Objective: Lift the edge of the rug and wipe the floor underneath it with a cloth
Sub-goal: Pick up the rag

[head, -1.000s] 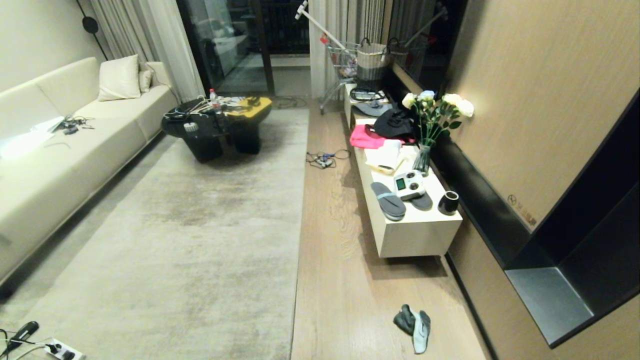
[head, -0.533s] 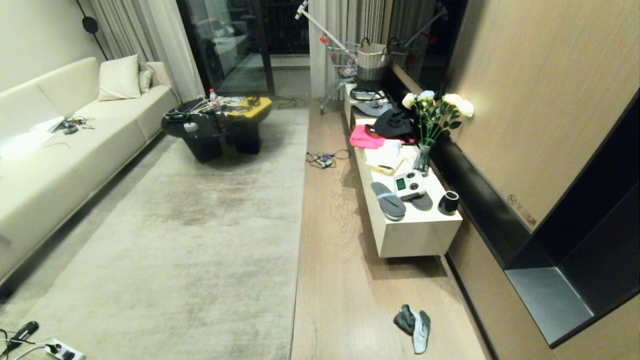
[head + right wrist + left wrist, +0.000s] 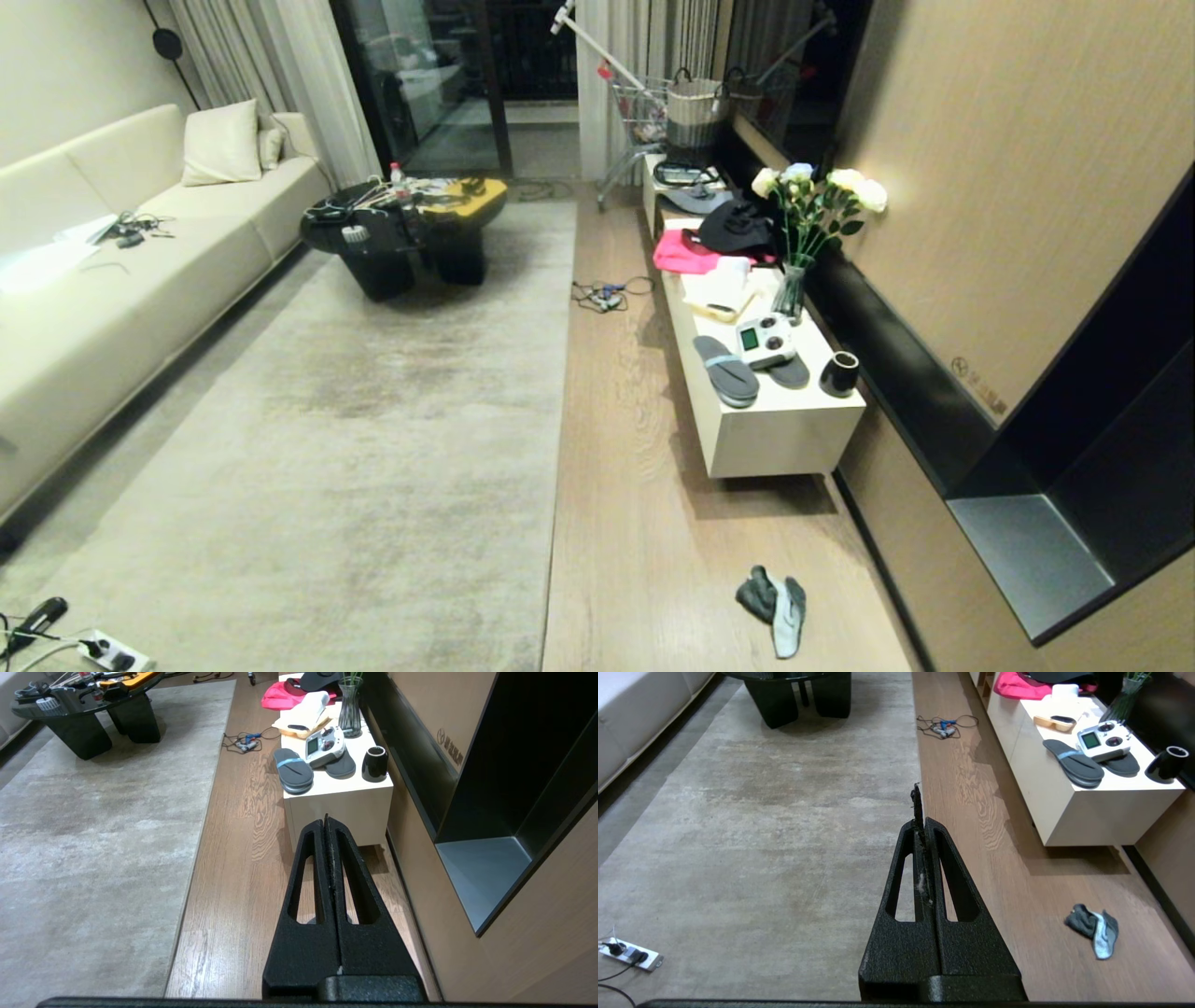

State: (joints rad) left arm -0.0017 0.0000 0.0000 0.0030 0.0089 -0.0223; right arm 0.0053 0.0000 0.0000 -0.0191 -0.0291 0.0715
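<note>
Neither arm shows in the head view; each appears only in its own wrist view, held high above the room and pointing forward and down. The left gripper (image 3: 923,823) hangs over the line where rug meets floor, its jaws pressed together with nothing held, only a frayed dark strip sticking out past the tips and a bit of pale fluff caught in the seam. The right gripper (image 3: 326,822) points toward the near end of the counter (image 3: 784,431), its jaws likewise pressed together and empty.

The rug (image 3: 373,448) is the largest thing in the room: a pale grey-beige rectangle with darker mottled patches, lying flat, its straight right edge running along the open strip of floor (image 3: 625,523). No part of that edge is raised. The floor is light brown wood grain with a slight sheen, running between the rug and the counter.

A cream sofa (image 3: 112,289) stands along the left of the rug, and a black coffee table (image 3: 401,233) sits on its far end. The long white counter on the right carries a pair of grey slippers (image 3: 726,370), a white remote controller (image 3: 766,341), a black cup (image 3: 839,373), a vase of white flowers (image 3: 812,215) and pink fabric (image 3: 684,254).

The cloth (image 3: 775,602) lies crumpled on the floor, near the wall, in front of the counter's near end and well apart from the rug edge; it is dark grey with a pale grey-blue part.
</note>
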